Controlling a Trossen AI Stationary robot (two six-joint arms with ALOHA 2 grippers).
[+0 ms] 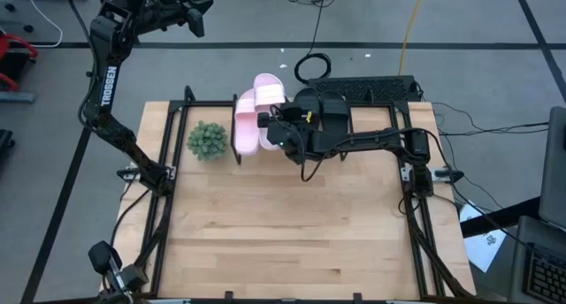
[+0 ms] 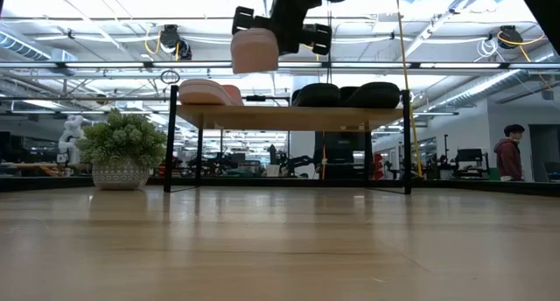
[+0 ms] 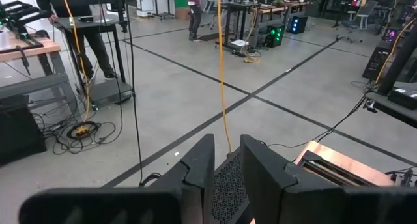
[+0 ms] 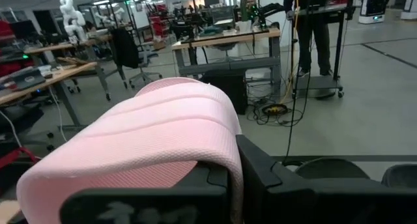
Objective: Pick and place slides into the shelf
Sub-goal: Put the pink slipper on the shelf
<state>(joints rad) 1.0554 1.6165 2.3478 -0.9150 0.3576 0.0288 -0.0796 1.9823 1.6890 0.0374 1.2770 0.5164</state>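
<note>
Right gripper (image 1: 276, 118) is up over the shelf (image 2: 289, 117), fingers pinched on a pink slide (image 2: 255, 49), and the low view shows that slide hanging in the air, clear above the plank, not touching it. From the right wrist view the wide pink strap (image 4: 156, 136) fills the frame, draped right over the dark fingers (image 4: 260, 168). From above, the held slide sits just beside its partner. That other pink slide (image 2: 206, 93) already lies on the shelf's left end. And the black pair (image 2: 346, 94) is parked on the shelf too, side by side toward the right end. A small potted plant (image 1: 207, 140) stands on the table (image 1: 292, 233) just off the shelf's left side. Left arm waits well back, off the table's far left corner; its gripper (image 3: 227, 165) shows fingers close together with a narrow gap, nothing between them.
</note>
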